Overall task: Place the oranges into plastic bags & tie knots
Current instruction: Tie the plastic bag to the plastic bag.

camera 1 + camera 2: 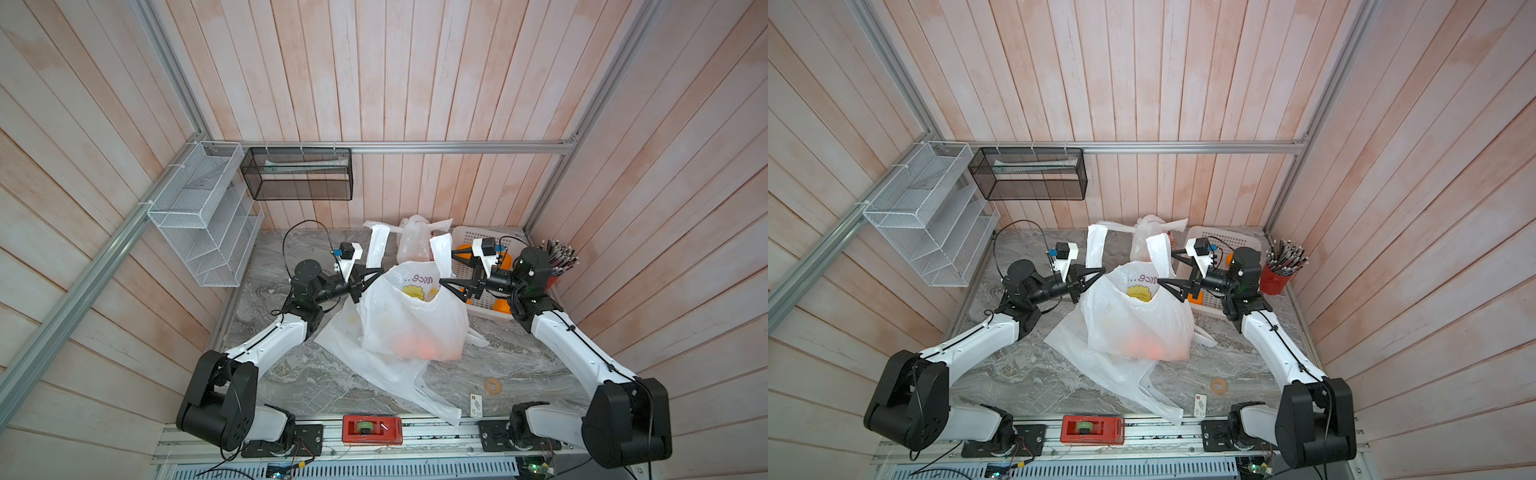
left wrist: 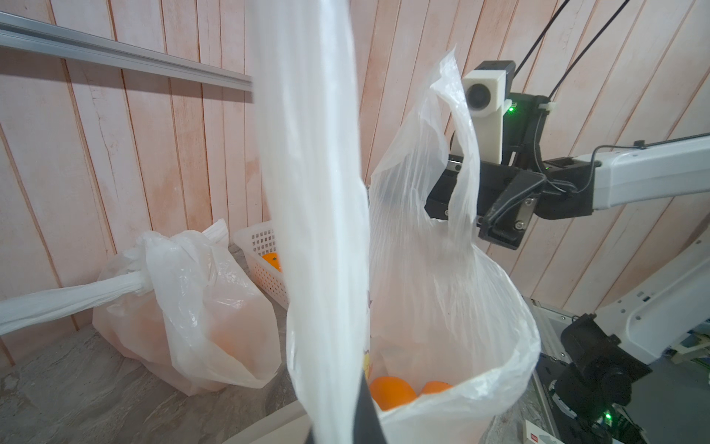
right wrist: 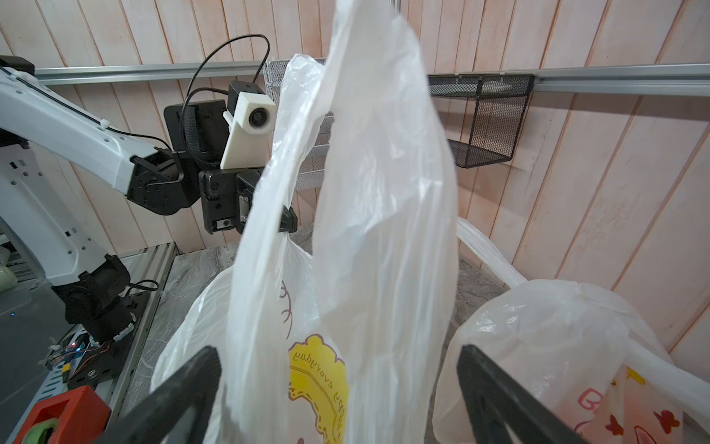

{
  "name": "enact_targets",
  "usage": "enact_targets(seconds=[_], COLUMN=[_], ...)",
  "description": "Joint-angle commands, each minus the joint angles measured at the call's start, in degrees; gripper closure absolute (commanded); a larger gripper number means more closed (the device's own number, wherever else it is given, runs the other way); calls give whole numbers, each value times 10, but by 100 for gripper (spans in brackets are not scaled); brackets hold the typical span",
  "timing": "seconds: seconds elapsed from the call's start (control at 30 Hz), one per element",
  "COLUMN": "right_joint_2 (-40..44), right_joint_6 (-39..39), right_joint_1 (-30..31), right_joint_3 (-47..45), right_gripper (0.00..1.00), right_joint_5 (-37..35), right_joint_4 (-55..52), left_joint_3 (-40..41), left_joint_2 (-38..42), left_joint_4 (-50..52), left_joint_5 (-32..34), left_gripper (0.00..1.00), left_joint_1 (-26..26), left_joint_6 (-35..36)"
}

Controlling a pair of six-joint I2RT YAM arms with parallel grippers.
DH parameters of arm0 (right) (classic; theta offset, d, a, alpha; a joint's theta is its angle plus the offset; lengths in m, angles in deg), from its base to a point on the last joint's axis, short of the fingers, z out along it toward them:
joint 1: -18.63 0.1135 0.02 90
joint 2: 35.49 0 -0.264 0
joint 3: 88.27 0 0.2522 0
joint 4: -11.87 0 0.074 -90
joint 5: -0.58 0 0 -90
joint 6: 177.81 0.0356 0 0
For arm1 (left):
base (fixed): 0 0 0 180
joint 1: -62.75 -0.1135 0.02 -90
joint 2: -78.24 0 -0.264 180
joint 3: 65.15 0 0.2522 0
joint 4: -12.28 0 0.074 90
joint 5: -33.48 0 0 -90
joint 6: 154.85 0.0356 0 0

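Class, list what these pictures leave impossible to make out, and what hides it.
- Oranges in the open bag: count unclear; cloudy film in top views, rim in left wrist view.
- Basket contents: top views, right arm covers most.
- Card print: top views, too small.

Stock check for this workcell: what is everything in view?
open bag: one, translucent white, table centre
knotted bag: one, translucent white, back wall
flat bag: one, white, under open bag
oranges: count unclear, orange, in two bags and basket
perforated basket: one, white, right rear
pen cup: one, red, right edge
tape dispenser: one, red, front rail
tape ring: one, tan, front right
card: one, white, beside ring
mesh shelf: one, white, left wall
mesh bin: one, black, back wall
left gripper: one, black, fingers shut on open bag's handle
right gripper: one, black, fingers open around other handle
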Motion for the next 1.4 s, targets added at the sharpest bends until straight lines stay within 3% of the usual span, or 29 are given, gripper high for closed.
enact_targets(seconds=[0.0,0.07,0.13,0.3,0.37,0.43,0.63,0.87,1.03,1.37], right_joint_2=[-28,-39,-45,-36,-27,-18,-4,-10,-30,-74], right_joint_6=[13,1,0,-4,-20,-37,-148,-243,-293,-333], right_joint_1=[9,19,24,30,33,37,69,122,146,159], right_joint_3=[36,52,56,48,45,42,48,58,83,120], right_gripper=[2,2,11,69,88,100,100,100,100,100], right_joint_5=[36,35,47,58,52,43,-41,-89,-118,-142], right_joint_4=[39,18,10,-16,-38,-62,-186,-271,-318,-365], left_joint_3=[3,3,3,-1,-9,-20,-46,-89,-142,-172], left_joint_2=[-6,-7,-7,-1,5,10,7,-24,-64,-93], left_joint_4=[-11,-13,-14,9,47,94,227,312,372,369], left_joint_5=[-6,-5,-4,-4,0,1,1,-44,-87,-139], left_gripper=[100,100,100,100,100,100,100,100,75,58], left_joint_1=[-3,-3,-4,-9,-10,-9,9,42,67,89], left_joint_6=[-1,0,1,17,43,82,194,259,286,287])
